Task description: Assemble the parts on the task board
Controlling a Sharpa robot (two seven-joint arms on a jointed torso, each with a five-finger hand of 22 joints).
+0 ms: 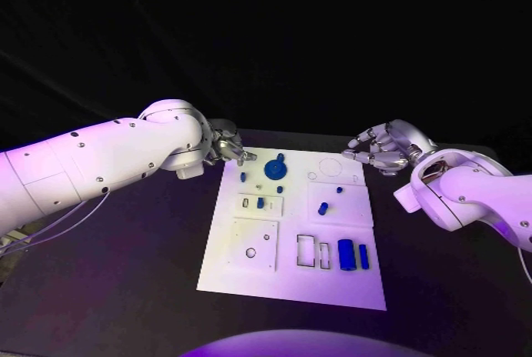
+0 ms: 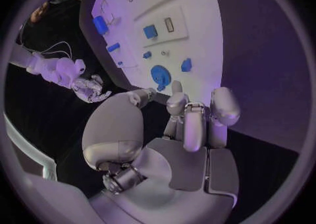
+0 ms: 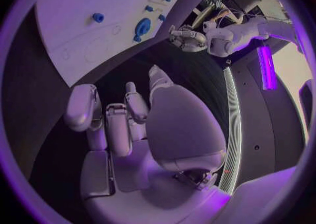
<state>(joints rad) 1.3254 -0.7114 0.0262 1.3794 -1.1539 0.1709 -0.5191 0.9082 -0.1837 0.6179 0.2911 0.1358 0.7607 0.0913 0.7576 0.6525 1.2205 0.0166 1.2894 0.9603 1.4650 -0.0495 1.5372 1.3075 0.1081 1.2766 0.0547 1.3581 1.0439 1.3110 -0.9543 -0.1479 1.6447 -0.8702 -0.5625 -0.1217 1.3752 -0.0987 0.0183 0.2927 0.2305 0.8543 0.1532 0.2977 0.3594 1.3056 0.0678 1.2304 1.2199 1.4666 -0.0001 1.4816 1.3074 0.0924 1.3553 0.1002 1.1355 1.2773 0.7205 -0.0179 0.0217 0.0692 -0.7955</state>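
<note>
The white task board [image 1: 253,274] lies in the middle of the black table. At its far end sits a round blue disc [image 1: 275,169] with small blue pieces around it. A short blue cylinder [image 1: 323,208] lies mid-board. A thick blue cylinder [image 1: 347,255] and a blue bar [image 1: 364,255] lie near the front right. My left hand [image 1: 227,148] hovers at the board's far left corner, fingers loosely bent, holding nothing. My right hand [image 1: 380,151] hovers at the far right corner, also without anything in it. The left wrist view shows my left hand [image 2: 178,129] just short of the disc [image 2: 160,75].
Rectangular slots [image 1: 306,251] and a square plate with a round hole [image 1: 251,245] mark the board's front half. Bare black table [image 1: 133,280] surrounds the board on all sides. My two white arms reach in from either side at the far end.
</note>
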